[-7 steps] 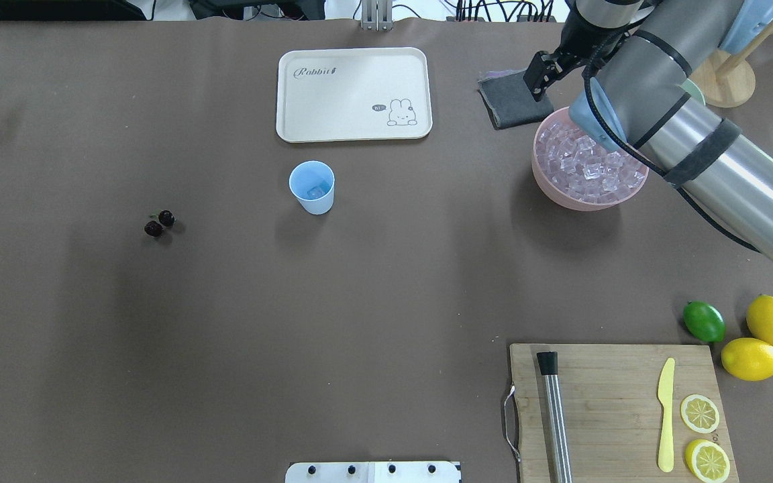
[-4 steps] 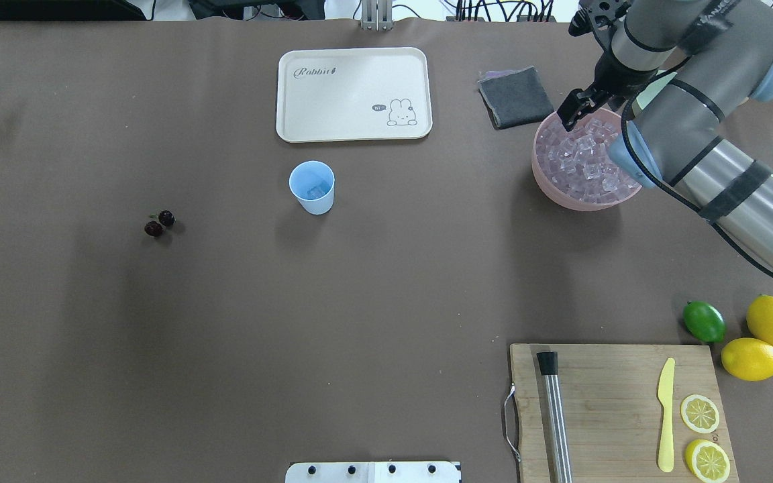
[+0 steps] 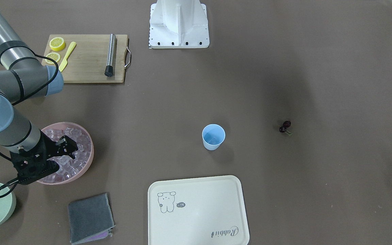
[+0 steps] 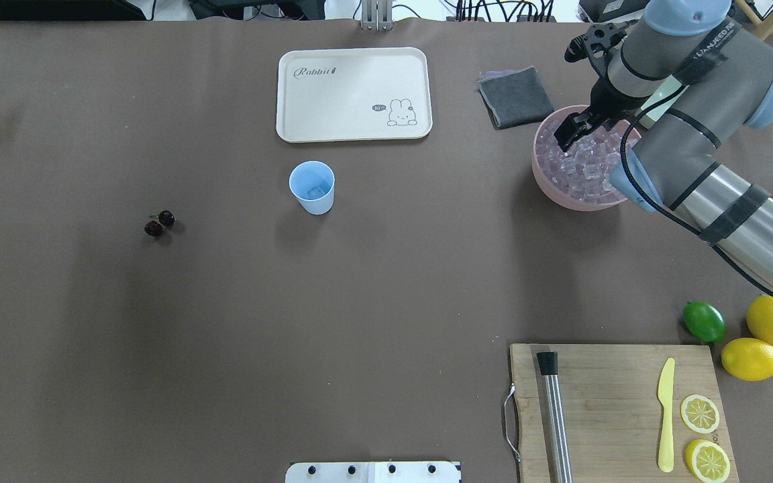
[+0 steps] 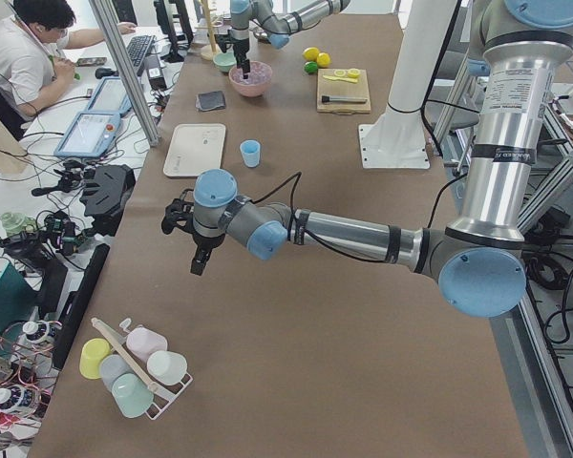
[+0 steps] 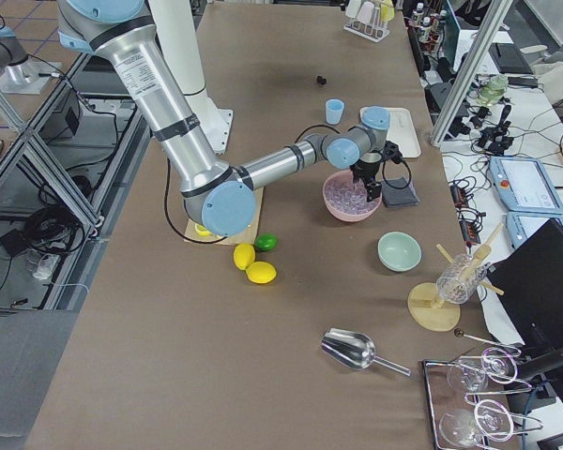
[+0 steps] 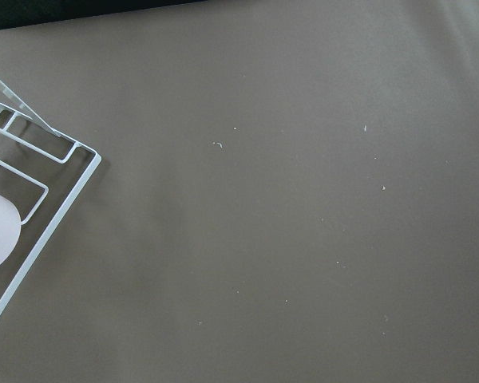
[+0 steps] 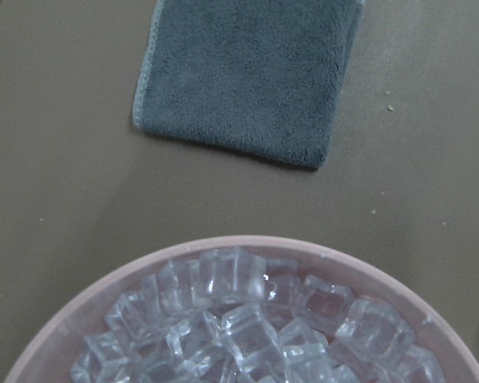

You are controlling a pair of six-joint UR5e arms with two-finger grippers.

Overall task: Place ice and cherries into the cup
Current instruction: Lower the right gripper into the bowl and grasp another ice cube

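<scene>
Many ice cubes (image 4: 591,171) lay beneath the right claw (image 4: 568,139), wide open; likely it next had to pinch one

Long brown table (image 6: 291,56); grey floor (image 6: 19,375) along one side, cluttered pale desk (image 6: 544,112) along the other.

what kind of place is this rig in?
Likely a robotics lab staged for drink prep: operator working by tablets, aluminium framing, pink bowl of ice and cutting board as props.
</scene>
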